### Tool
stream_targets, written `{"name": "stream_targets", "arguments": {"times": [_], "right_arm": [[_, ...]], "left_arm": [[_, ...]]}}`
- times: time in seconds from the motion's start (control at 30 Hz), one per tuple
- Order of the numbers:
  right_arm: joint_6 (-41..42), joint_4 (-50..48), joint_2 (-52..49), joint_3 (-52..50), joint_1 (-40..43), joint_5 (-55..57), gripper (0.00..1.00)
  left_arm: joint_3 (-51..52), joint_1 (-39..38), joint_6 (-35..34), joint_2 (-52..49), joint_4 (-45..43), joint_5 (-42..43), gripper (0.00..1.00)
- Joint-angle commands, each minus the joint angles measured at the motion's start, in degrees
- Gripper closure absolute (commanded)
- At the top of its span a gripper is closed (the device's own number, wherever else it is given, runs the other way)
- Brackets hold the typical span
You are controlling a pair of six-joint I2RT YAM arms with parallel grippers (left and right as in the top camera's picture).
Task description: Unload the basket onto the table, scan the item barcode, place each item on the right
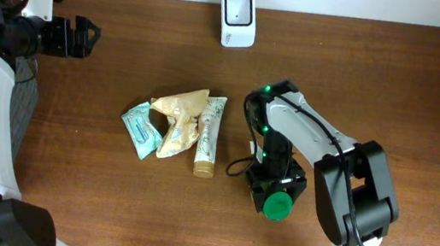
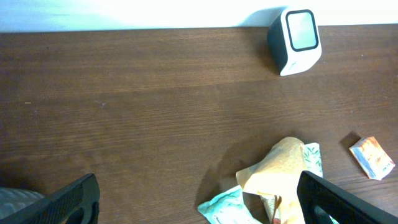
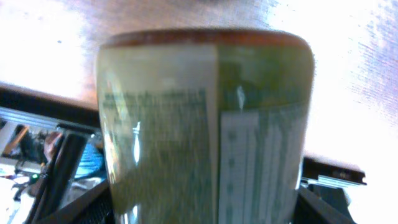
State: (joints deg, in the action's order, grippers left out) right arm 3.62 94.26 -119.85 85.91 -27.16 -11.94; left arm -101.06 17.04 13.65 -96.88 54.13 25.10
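In the upper left of the overhead view the left claw (image 1: pixel 92 37) hangs with its fingers spread wide and nothing between them. It is parked well clear of the goods, probably so the other arm has free room to work.

At the middle of the tabletop (image 1: pixel 380 85) lies a loose heap. A teal sachet (image 1: pixel 141 129) is furthest left, a crumpled tan pouch (image 1: pixel 179 122) overlaps it, and a pale tube (image 1: pixel 210 134) lies just beside the pouch with its cap toward the lower edge. They look like stock waiting for a turn. In the left wrist view a small orange packet (image 2: pixel 372 157) lies apart at the right edge.

The scanner (image 1: pixel 238 19) stands at the top centre against the far edge, its window turned toward the open tabletop so that a label can be shown to it.

Right of the heap, toward the lower middle, the right claw (image 1: pixel 275 191) is clamped on a green-capped bottle (image 1: pixel 278 205). In the right wrist view the bottle fills the frame between the two fingers, its printed label facing the camera. No barcode can be made out there, as the print is too blurred. The bottle is well apart from the scanner, so I judge the scan is not yet done. The printed side would need to be carried up and turned toward that window.
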Motion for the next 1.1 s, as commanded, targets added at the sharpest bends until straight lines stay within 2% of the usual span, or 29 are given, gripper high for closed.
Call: {"name": "stream_targets", "arguments": {"times": [0.0, 0.17, 0.2, 0.27, 0.37, 0.4, 0.43, 0.53, 0.67, 0.73, 0.83, 0.9, 1.07], "right_arm": [[-0.44, -2.73, 0.42, -1.75, 0.00, 0.44, 0.29], [-0.15, -7.32, 0.42, -1.75, 0.00, 0.42, 0.21], [0.76, -8.24, 0.44, -1.68, 0.17, 0.42, 0.14], [2.86, -9.25, 0.48, 0.22, 0.63, 0.55, 0.13], [6.21, -6.62, 2.23, 12.85, 1.09, 3.93, 0.09], [6.34, -2.97, 5.51, 22.58, 1.09, 5.27, 0.09], [7.26, -0.28, 10.40, 27.32, 1.09, 6.73, 0.09], [13.79, 3.10, 20.83, 27.34, 1.07, 12.02, 0.09], [16.41, 3.08, 27.58, 19.87, 0.92, 11.96, 0.09], [14.05, 0.83, 28.33, 9.92, 0.11, 9.70, 0.09], [9.68, -10.25, 28.22, -3.69, -3.80, 7.67, 0.08], [9.66, -17.97, 28.15, -12.15, -4.74, 7.43, 0.06], [5.97, -28.55, 27.71, -22.25, -4.70, 4.61, 0.00]], "left_arm": [[-0.61, 0.00, -0.57, -0.20, -0.04, 0.61, 0.01], [-0.61, 0.00, -0.57, -0.20, -0.04, 0.59, 0.01], [-0.61, 0.00, -0.57, -0.20, -0.04, 0.61, 0.01], [-0.61, 0.00, -0.57, -0.20, -0.04, 0.59, 0.01], [-0.61, 0.00, -0.57, -0.20, -0.07, 0.61, 0.01], [-0.61, 0.00, -0.57, -0.20, -0.07, 0.59, 0.01], [-0.61, 0.00, -0.57, -0.20, -0.07, 0.61, 0.01], [-0.61, 0.00, -0.57, -0.20, -0.04, 0.59, 0.01], [-0.61, 0.00, -0.57, -0.20, -0.04, 0.61, 0.01], [-0.61, 0.00, -0.57, -0.20, -0.04, 0.61, 0.01], [-0.61, 0.00, -0.57, -0.20, -0.07, 0.61, 0.01], [-0.61, 0.00, -0.57, -0.20, -0.07, 0.57, 0.01], [-0.61, 0.00, -0.55, -0.20, -0.04, 0.59, 0.01]]}}
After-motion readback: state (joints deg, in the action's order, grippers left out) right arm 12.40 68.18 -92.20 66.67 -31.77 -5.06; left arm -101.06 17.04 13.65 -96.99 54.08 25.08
